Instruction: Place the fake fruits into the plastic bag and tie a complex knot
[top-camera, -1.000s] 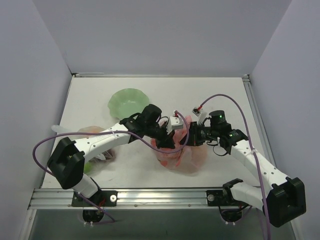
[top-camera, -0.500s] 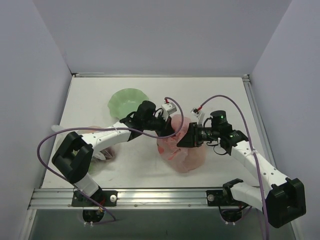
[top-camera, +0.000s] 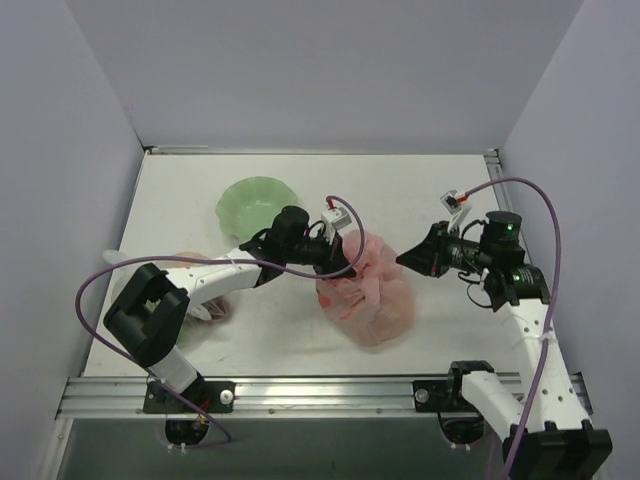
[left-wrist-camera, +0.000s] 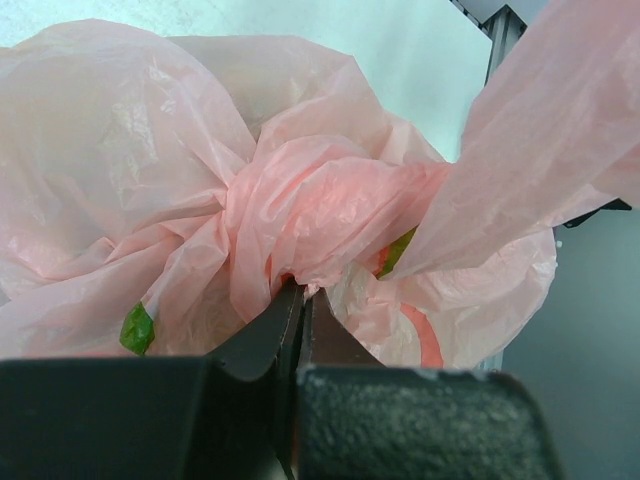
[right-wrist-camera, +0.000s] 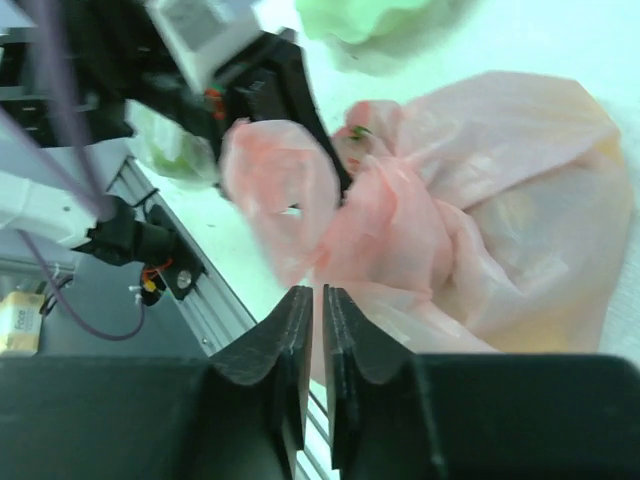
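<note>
The pink plastic bag (top-camera: 368, 300) lies bunched on the table, its top twisted into a knot (left-wrist-camera: 310, 205). My left gripper (top-camera: 352, 265) is shut, its tips (left-wrist-camera: 300, 290) pinching the bag's film just under the knot. A loose pink handle loop (left-wrist-camera: 560, 130) sticks up beside the knot and also shows in the right wrist view (right-wrist-camera: 275, 190). My right gripper (top-camera: 403, 258) hangs just right of the bag, apart from it, its jaws (right-wrist-camera: 318, 292) a narrow slit apart with nothing in them. The fake fruits are hidden inside; only small red and green patches (left-wrist-camera: 138, 328) show through.
A green bowl (top-camera: 258, 203) stands behind the left arm. A clear bag with fruit (top-camera: 180, 262) lies at the left, partly under that arm. The metal rail (top-camera: 320, 395) runs along the table's near edge.
My right gripper has let go of the bag, opened slightly and drawn back to the right. The left gripper has turned and shifted a little toward the table's far side, still shut.
</note>
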